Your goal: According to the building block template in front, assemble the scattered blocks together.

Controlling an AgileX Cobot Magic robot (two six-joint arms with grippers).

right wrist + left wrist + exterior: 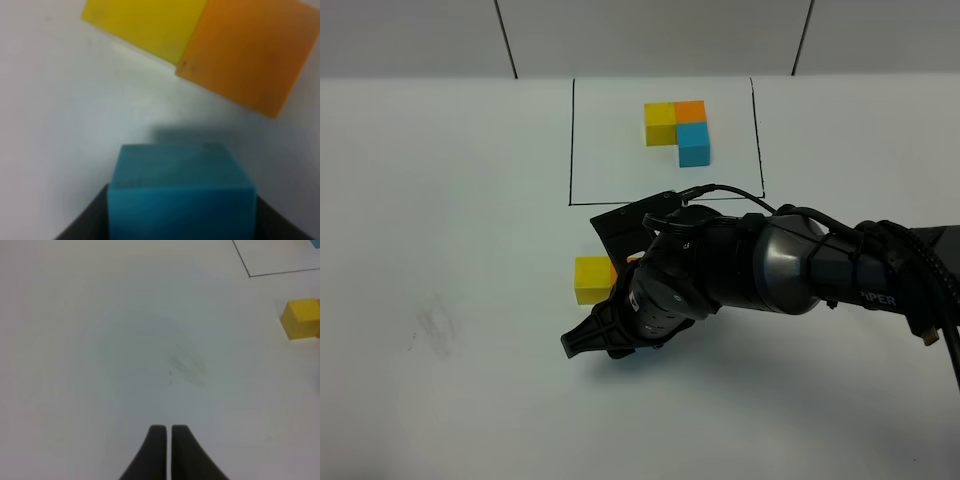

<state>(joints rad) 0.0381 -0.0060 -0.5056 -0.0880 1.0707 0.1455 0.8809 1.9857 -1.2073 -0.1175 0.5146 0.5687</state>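
Observation:
The building block template is a yellow, orange and blue L inside a thin black drawn rectangle at the far middle. Of the scattered blocks, the yellow cube and the orange cube lie side by side, touching. My right gripper reaches across the middle and is shut on the light blue cube, which sits just short of the other two. In the exterior high view the arm hides the blue cube. My left gripper is shut and holds nothing, high over bare table.
The right arm with its cables stretches in from the right edge. A faint grey smudge marks the white table on the left. The yellow cube and a corner of the drawn rectangle show in the left wrist view.

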